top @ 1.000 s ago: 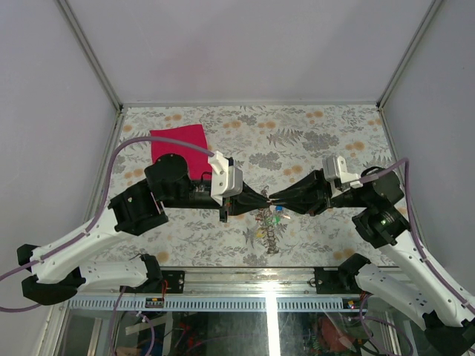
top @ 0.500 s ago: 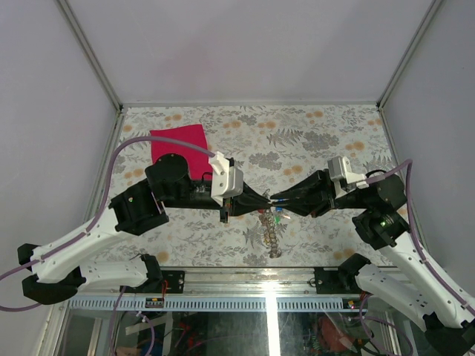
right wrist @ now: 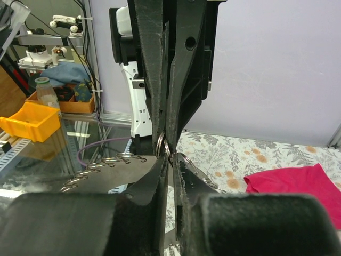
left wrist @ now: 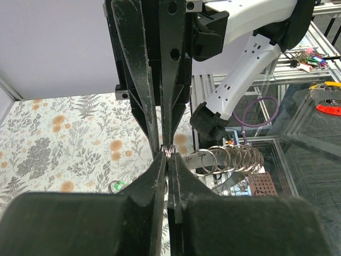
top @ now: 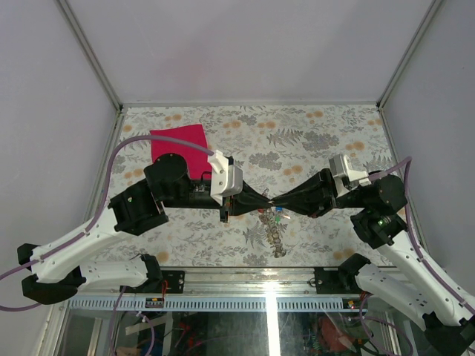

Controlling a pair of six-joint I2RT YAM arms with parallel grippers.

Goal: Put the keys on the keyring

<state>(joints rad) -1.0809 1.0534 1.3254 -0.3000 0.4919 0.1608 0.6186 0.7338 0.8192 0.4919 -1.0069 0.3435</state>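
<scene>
Pale flowered cloth (top: 326, 126) covers the table, grey leaves and orange blooms all over it. Plain lilac-white walls (top: 245, 44) close it in on three sides. A magenta cloth (top: 178, 141) lies flat near the back left corner, and a metal rail (top: 245, 276) runs along the near edge.

The two arms reach in from either side and meet tip to tip over the middle of the table. The left claw (top: 265, 199) is closed tight, pinching a thin loop of the keyring (left wrist: 229, 159). The grey coil of the keyring trails away just beside its fingers. The right claw (top: 277, 200) has its fingers almost together, with only a thin slit between them. Its tips are at the same loop, but I cannot tell whether they pinch the wire. From above, the keyring runs from that meeting point toward the near edge. The keys (top: 277, 215), with green and blue heads showing, sit just under the claw tips.
</scene>
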